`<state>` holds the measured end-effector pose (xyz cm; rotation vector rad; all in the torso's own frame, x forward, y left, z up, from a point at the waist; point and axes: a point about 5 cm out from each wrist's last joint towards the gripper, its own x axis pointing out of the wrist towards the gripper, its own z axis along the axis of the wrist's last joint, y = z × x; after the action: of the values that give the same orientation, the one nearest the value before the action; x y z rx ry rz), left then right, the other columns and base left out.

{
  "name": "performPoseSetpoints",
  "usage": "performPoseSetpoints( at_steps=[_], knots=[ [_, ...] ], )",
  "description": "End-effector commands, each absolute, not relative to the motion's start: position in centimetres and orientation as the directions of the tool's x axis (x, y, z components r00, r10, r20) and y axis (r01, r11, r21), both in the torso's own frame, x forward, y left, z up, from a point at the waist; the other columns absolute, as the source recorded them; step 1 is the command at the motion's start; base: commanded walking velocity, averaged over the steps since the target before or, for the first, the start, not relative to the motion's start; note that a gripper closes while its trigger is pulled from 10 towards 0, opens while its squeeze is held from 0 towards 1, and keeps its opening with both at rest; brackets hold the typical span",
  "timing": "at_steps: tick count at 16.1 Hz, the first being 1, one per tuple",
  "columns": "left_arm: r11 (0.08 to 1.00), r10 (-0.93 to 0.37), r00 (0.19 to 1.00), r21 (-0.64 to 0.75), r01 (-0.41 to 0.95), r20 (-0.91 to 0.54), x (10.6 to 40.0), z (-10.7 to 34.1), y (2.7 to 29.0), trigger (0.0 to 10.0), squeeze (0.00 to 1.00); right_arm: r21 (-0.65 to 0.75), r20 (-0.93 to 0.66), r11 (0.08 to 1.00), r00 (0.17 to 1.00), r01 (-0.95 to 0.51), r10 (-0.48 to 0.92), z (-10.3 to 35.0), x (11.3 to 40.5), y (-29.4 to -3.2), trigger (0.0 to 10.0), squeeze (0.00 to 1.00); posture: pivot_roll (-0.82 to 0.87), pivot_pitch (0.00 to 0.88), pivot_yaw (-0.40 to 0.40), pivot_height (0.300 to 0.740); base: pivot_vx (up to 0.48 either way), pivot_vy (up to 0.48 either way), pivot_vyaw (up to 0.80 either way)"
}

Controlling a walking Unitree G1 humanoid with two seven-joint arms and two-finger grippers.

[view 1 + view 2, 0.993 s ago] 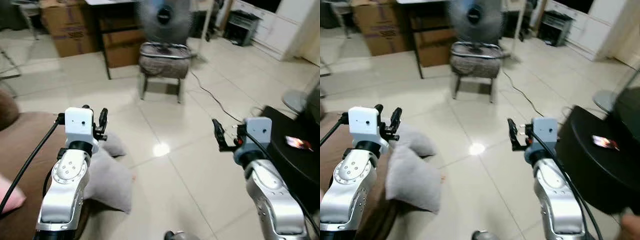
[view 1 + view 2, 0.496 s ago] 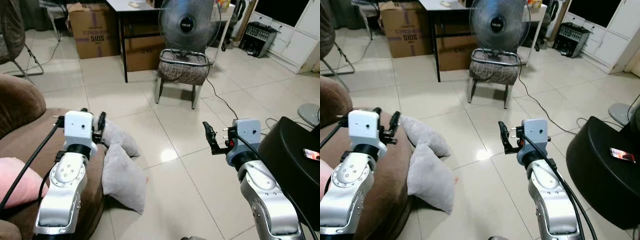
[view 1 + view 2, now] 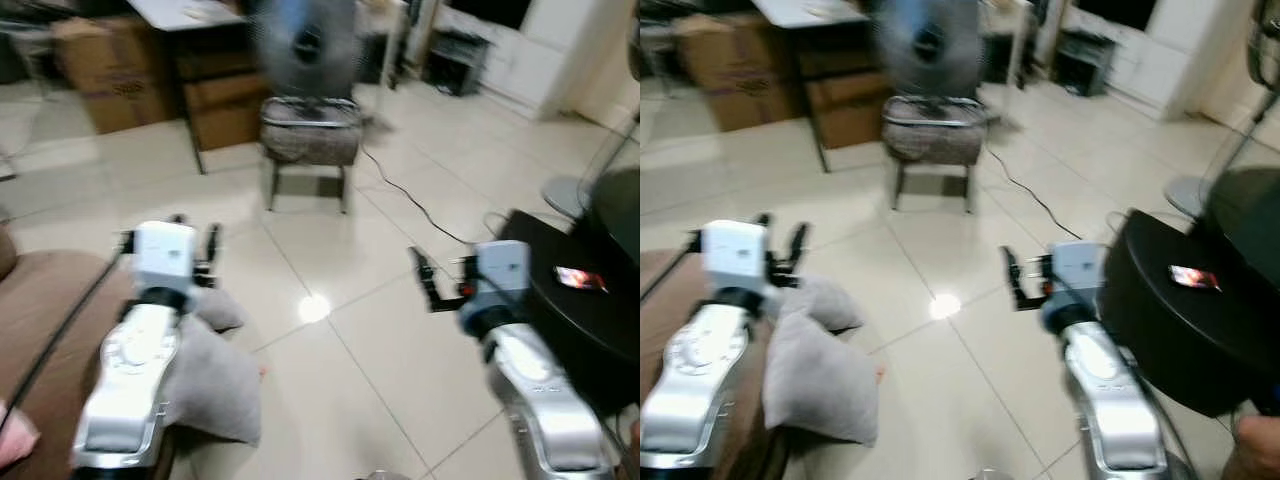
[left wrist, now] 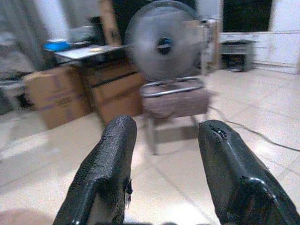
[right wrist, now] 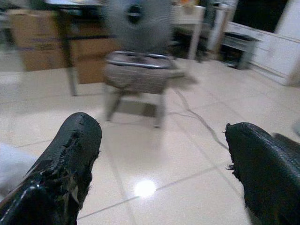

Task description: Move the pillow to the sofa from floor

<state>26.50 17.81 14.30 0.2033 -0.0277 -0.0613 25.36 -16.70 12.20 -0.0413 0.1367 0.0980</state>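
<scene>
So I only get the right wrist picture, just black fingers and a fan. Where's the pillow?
Observer: The grey pillow lies on the floor against the brown sofa, on the robot's left.
Operator: Is a gripper holding it?
Observer: No. The left gripper is open and hangs in the air above the pillow.
Operator: What's next to my arm?
Observer: A black round table with a phone lying on it, just right of the right gripper.
</scene>
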Motion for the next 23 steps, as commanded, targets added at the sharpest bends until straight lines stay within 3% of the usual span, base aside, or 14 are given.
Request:
performPoseSetpoints(
  at_steps=[1,4,7,13,18,23],
  knots=[
    [0.975,-0.034,0.999,0.223,0.027,0.026,26.3,14.5,18.8,10.0,0.22,-0.030,-0.120,0.990,0.984,-0.136,0.132,12.5,25.6,-15.9,10.0,0.00,0.02,0.000,-0.014,0.740,0.307,0.000,0.00],
    [0.974,-0.028,0.999,0.226,0.022,0.025,26.3,14.5,18.9,10.0,0.22,-0.047,-0.124,0.984,0.979,-0.172,0.165,12.5,25.6,-15.7,10.0,0.00,0.02,0.000,-0.014,0.740,0.331,0.000,0.00],
    [0.973,-0.015,1.000,0.232,0.009,0.024,26.3,14.5,19.2,10.0,0.22,-0.065,-0.111,0.973,0.971,-0.221,0.213,12.8,25.5,-15.2,10.0,0.00,0.02,0.000,-0.014,0.740,0.338,0.000,0.80],
    [0.970,0.002,1.000,0.243,-0.007,0.021,26.3,14.4,19.7,10.0,0.21,-0.034,-0.125,0.970,0.964,-0.243,0.237,12.4,25.4,-15.0,10.0,0.00,0.02,0.000,-0.013,0.740,0.336,0.000,0.00],
    [0.971,-0.055,0.998,0.230,0.063,-0.042,26.1,13.0,19.1,10.0,0.20,-0.044,-0.127,0.971,0.965,-0.237,0.230,12.1,25.2,-15.4,10.0,0.00,0.03,0.000,-0.008,0.740,0.000,0.000,0.00],
    [0.970,-0.088,0.996,0.227,0.090,-0.019,26.0,13.1,19.1,10.0,0.20,-0.072,-0.103,0.973,0.972,-0.220,0.212,12.1,25.1,-15.9,10.0,0.00,0.03,0.000,-0.003,0.700,0.000,0.000,0.00]
  ],
)
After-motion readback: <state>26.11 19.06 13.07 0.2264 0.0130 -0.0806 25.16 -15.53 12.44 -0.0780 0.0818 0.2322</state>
